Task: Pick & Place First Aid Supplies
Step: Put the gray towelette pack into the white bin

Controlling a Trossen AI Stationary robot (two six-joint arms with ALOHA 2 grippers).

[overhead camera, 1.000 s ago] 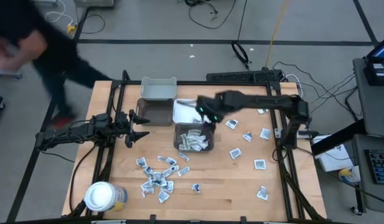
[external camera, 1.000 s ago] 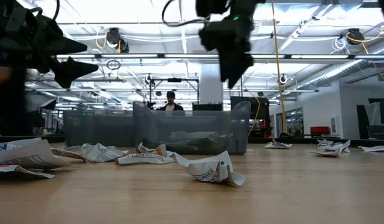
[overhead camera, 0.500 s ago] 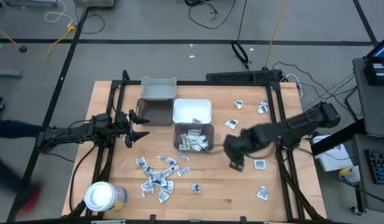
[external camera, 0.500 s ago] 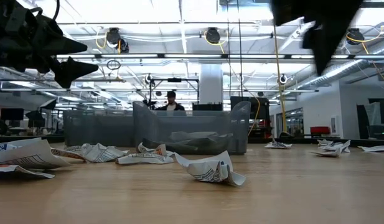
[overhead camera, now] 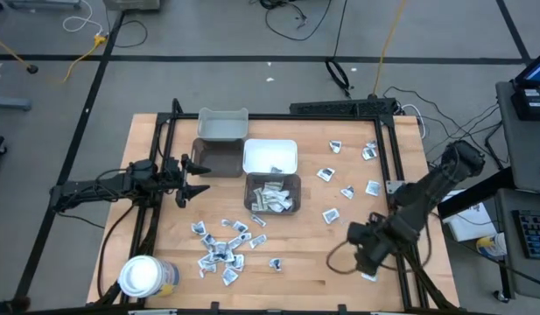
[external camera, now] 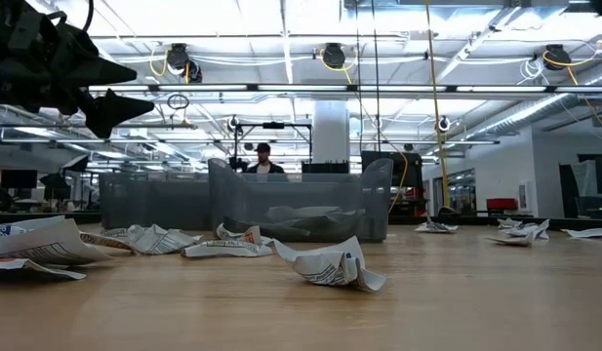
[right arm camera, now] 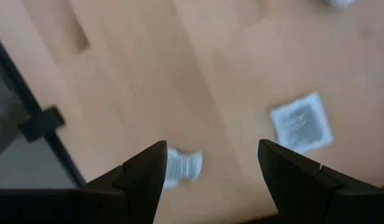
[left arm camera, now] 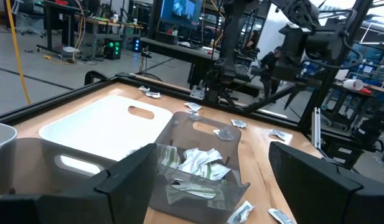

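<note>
The first aid supplies are small white printed packets. Several lie in a cluster [overhead camera: 221,249] on the near left of the table, several lie scattered at the right [overhead camera: 348,192], and several lie in the clear bin [overhead camera: 272,194]. My right gripper [overhead camera: 361,255] is open and empty above the table's near right part. In its wrist view [right arm camera: 210,158] one packet [right arm camera: 184,167] lies on the wood between its fingers and another [right arm camera: 302,122] lies farther off. My left gripper [overhead camera: 189,179] waits open and empty, left of the bins, above the table [external camera: 149,88].
A grey bin [overhead camera: 222,127], a dark bin [overhead camera: 213,159] and a white bin [overhead camera: 270,157] stand behind the clear one. A white-lidded jar [overhead camera: 145,276] stands at the near left corner. The black frame rail [right arm camera: 45,121] runs along the table's right edge beside my right gripper.
My right gripper has swept from above the bins toward the table's near right corner and has dropped out of the low view. A person beyond the table's left side has walked away.
</note>
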